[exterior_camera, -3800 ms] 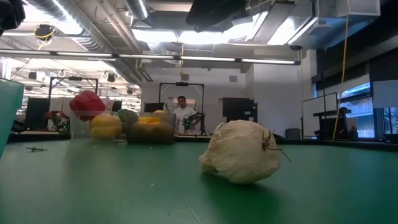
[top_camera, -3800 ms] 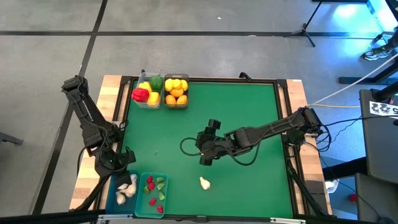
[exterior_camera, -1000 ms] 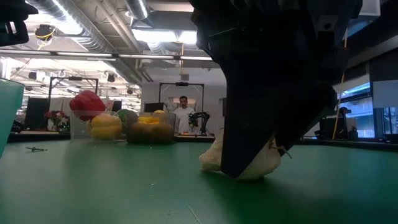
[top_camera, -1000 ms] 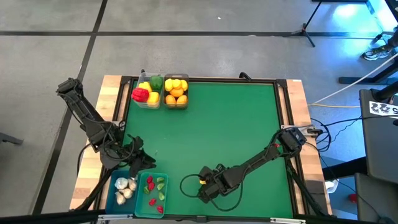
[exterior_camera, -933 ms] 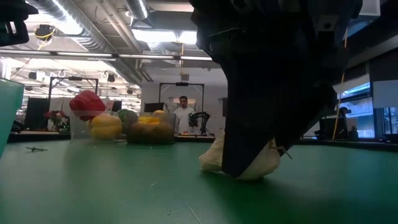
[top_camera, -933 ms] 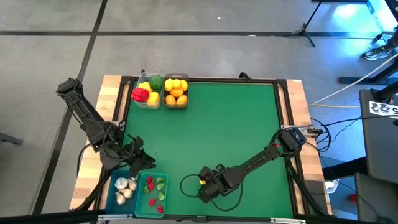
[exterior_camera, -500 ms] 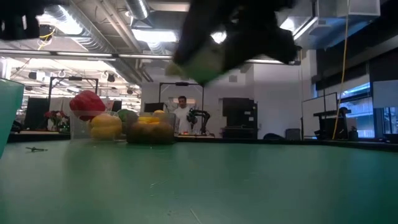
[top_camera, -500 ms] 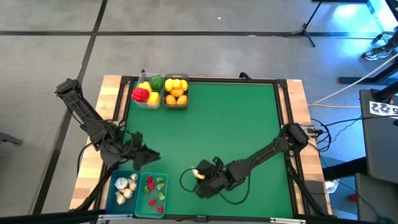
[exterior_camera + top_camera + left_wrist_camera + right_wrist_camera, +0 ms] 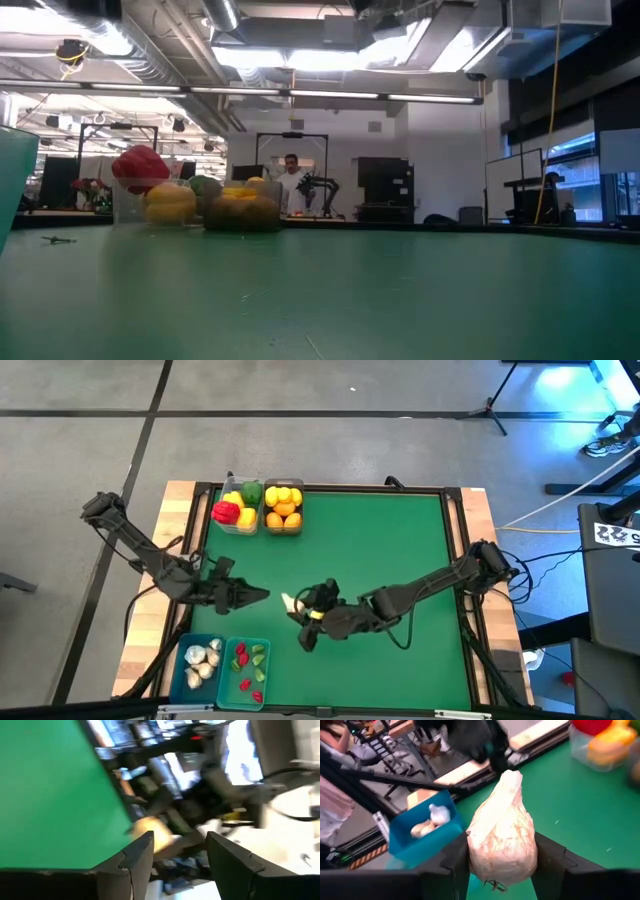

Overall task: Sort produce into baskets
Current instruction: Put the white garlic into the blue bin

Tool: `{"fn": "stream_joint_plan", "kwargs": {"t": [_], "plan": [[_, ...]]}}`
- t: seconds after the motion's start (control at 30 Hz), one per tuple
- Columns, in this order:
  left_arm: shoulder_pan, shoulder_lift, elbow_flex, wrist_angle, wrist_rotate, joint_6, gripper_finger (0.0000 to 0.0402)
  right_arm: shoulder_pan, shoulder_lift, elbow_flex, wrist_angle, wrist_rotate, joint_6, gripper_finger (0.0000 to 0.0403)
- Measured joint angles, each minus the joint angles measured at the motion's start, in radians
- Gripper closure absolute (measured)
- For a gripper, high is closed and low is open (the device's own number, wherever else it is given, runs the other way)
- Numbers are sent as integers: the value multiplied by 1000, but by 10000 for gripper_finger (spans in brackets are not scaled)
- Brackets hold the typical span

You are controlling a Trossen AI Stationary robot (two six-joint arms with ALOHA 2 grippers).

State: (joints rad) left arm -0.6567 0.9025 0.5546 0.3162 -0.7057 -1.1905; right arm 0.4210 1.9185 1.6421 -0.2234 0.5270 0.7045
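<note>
I have the garlic bulb [image 9: 502, 840] clamped in my right gripper [image 9: 297, 609], lifted over the tabletop [image 9: 380, 550] mid-carry. My left gripper [image 9: 258, 595] waits close by, fingers parted and empty. Next I'd hand over, or drop it into the blue bin [image 9: 424, 838] with the other garlic.

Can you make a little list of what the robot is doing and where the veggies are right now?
right claw: shut on garlic, above mid-mat
left claw: open, empty, facing the garlic
garlic bin: blue, near left corner, holds garlic bulbs
chili bin: beside garlic bin, red and green chilies
pepper bin: far side, red, yellow, green peppers
citrus bin: beside pepper bin, lemons and oranges
</note>
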Motion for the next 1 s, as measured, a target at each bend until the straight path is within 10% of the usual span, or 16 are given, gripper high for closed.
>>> {"fn": "stream_joint_plan", "kwargs": {"t": [1.0], "plan": [[184, 107, 0, 145, -23, 98, 226, -118, -12, 1, 104, -6, -89, 242]]}}
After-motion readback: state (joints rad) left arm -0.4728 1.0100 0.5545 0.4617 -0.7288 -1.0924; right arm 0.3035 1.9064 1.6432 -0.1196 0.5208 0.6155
